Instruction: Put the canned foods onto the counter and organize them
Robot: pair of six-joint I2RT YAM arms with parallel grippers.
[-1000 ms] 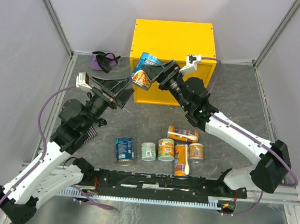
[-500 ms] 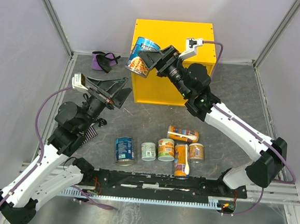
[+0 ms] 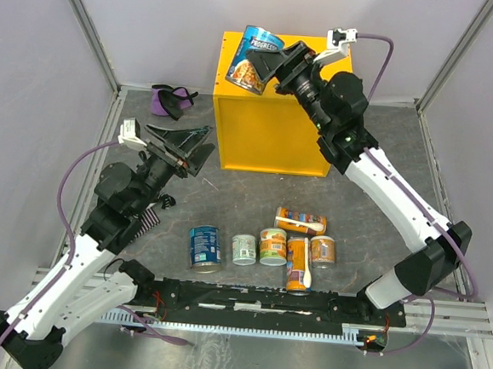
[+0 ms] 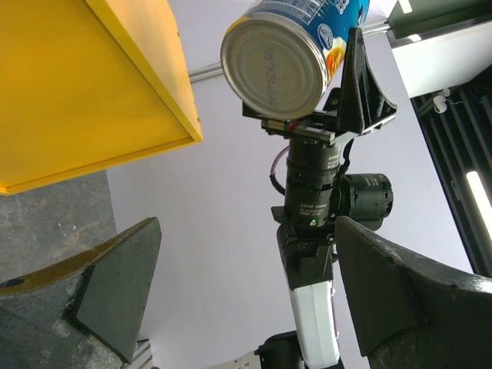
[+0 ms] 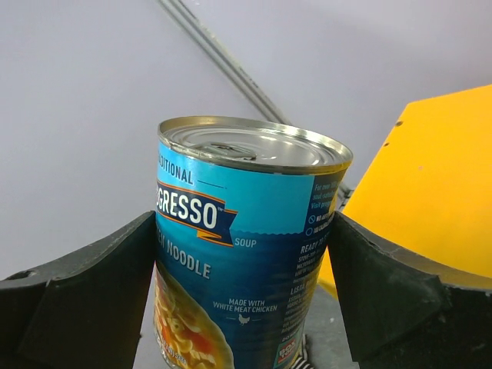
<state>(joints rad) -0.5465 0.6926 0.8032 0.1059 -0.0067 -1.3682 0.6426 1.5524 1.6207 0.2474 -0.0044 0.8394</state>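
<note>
Placement underway: right gripper (image 3: 261, 63) clamps the tilted blue Progresso soup can (image 3: 253, 58) over the yellow counter (image 3: 316, 55) at upper centre, which likely needs levelling and lowering; left gripper (image 3: 200, 149) gapes wide, empty.

Light: bright, even, overhead; we log faint, soft shadows. Glare: sheen on the blue can (image 5: 246, 254) lid; light strip (image 4: 474, 201) blown white in the left wrist view. Focus: overhead view sharp; we find the left fingers (image 4: 115, 284) slightly soft.

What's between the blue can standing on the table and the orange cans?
One short pale-green can, standing upright in that row, visible in the top view.
</note>
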